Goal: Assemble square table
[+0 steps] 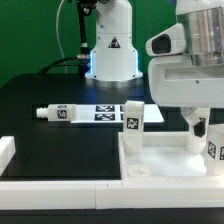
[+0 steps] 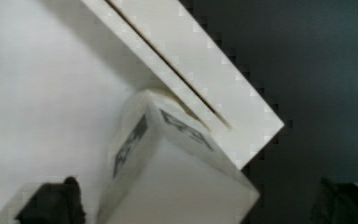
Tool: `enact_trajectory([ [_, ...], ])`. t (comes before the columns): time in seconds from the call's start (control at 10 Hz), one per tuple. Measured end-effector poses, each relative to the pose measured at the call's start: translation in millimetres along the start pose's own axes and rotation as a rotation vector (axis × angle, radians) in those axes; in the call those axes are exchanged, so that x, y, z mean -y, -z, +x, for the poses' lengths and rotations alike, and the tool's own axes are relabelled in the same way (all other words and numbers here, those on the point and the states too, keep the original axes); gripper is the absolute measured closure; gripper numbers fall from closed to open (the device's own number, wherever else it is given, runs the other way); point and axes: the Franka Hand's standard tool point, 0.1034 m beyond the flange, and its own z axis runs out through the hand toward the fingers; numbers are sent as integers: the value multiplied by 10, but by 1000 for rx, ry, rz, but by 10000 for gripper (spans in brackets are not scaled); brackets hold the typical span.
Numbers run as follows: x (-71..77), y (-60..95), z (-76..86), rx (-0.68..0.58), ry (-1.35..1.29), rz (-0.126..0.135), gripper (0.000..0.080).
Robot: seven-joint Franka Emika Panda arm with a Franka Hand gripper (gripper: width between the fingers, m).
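black tabletop fills the exterior view, with green behind and my arm's white base [image 1: 110, 55] glowing blue at the back. the square tabletop slab [image 1: 165, 160] lies at the front, toward the exterior view's right, rim up. one leg [image 1: 132, 116] stands upright at its far corner nearest the middle, and another leg [image 1: 197, 136] stands under my gripper [image 1: 197, 128] near the far corner on the exterior view's right. a third tagged leg [image 1: 213, 148] shows at the picture's edge just beside it. one more leg [image 1: 62, 113] lies flat on the black surface, well apart, with the marker board [image 1: 112, 113] just beside it. long white bars [image 1: 50, 186] frame the front.

in the wrist view i look down on the slab's flat white face [image 2: 51, 90] and its raised rim [image 2: 202, 75], with a tagged leg [image 2: 167, 150] standing between my fingers [image 2: 51, 200]. my jaws stand wide, gripping nothing. i judge at least two legs placed, the lying one left, and seating unconfirmed.
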Motion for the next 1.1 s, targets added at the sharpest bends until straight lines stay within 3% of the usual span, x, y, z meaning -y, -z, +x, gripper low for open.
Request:
enact_trajectory([
  [0.1, -4, 1, 4, -2, 84, -3, 150],
  [0.3, -5, -15, -15, -28, 496, -74, 150],
  [0.6, -64, -66, -6, -43, 710, -80, 150],
  [0.7, -68, -62, 1, -42, 701, -78, 260],
  [0.8, -69, -63, 2, -43, 681, -78, 260],
  [1.0, -69, -63, 2, -45, 639, -77, 515],
  [1.1, -68, -63, 1, -47, 561, -74, 515],
])
